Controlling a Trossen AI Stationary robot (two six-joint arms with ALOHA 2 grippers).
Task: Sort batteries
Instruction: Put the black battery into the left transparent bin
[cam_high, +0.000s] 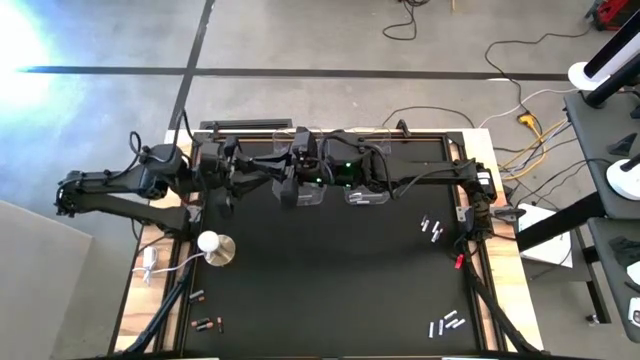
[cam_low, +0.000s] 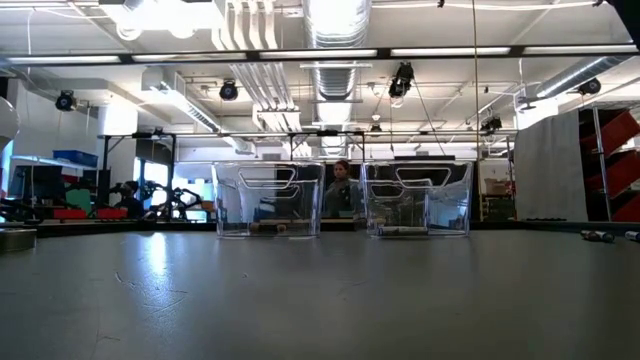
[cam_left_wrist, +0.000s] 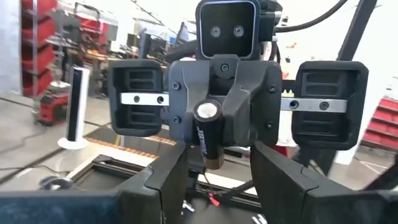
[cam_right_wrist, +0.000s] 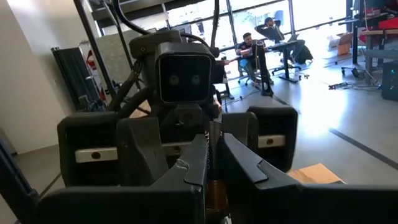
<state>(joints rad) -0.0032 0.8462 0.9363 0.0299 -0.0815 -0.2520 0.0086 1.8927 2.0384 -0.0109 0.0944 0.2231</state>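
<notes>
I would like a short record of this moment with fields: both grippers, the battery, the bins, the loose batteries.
left gripper: open, facing the right gripper above the table's far side
right gripper: shut on a battery, held out toward the left gripper
bins: two clear, side by side at the far edge
loose batteries: small groups on the black mat, right side and near-left corner

A dark cylindrical battery with a coppery lower band (cam_left_wrist: 208, 134) shows against matt black gripper housings, silvery-white slim batteries (cam_high: 447, 323) lie near the black tabletop's (cam_high: 330, 290) front right corner, and two clear plastic bins (cam_low: 268, 200) stand colourless.
</notes>
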